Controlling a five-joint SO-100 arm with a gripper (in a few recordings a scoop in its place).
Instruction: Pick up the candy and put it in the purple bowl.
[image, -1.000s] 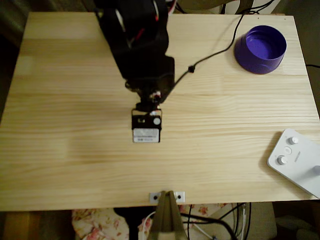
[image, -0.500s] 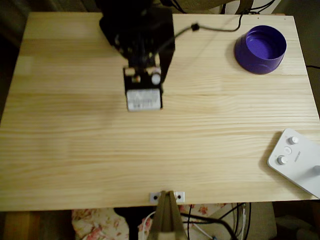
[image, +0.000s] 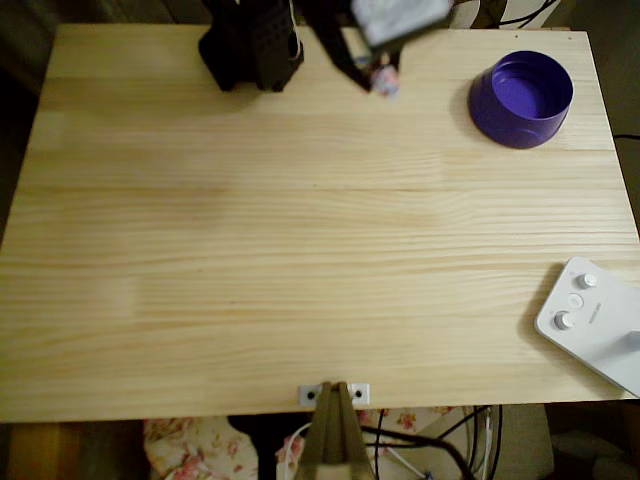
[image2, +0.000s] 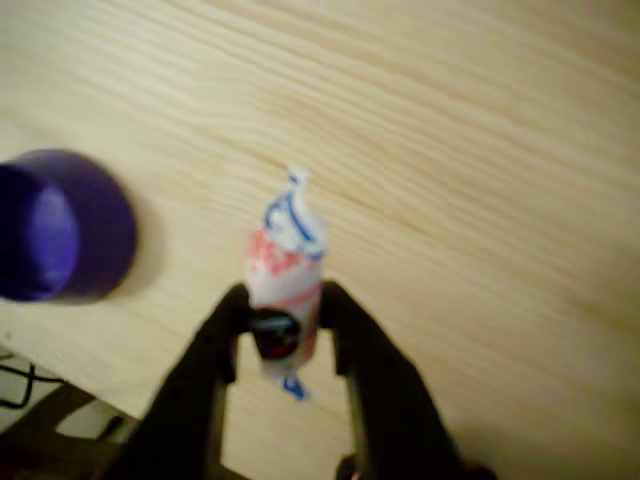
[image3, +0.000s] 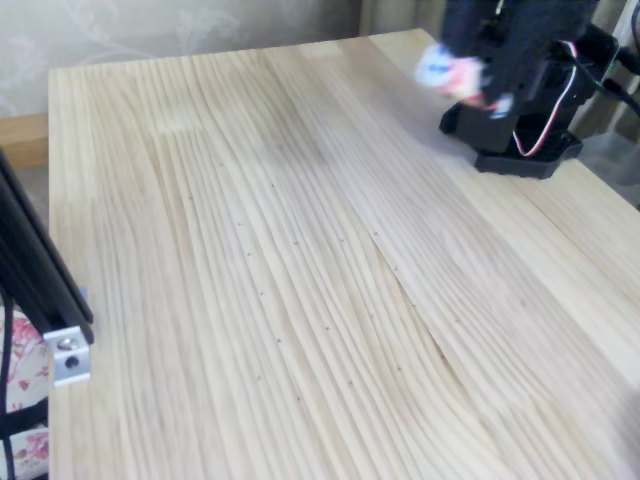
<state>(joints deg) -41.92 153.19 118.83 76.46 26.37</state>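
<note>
Black gripper (image2: 285, 335) clamps the candy (image2: 285, 265) between its two fingers, raised above the pale wooden table (image: 300, 280) near the far edge, in the overhead view left of the purple bowl (image: 522, 98) and apart from it. In the wrist view the candy's long axis runs forward from the fingers, one twisted end pointing away. The boards are bare across the middle; a white remote (image: 592, 322) lies at the near right corner.
</note>
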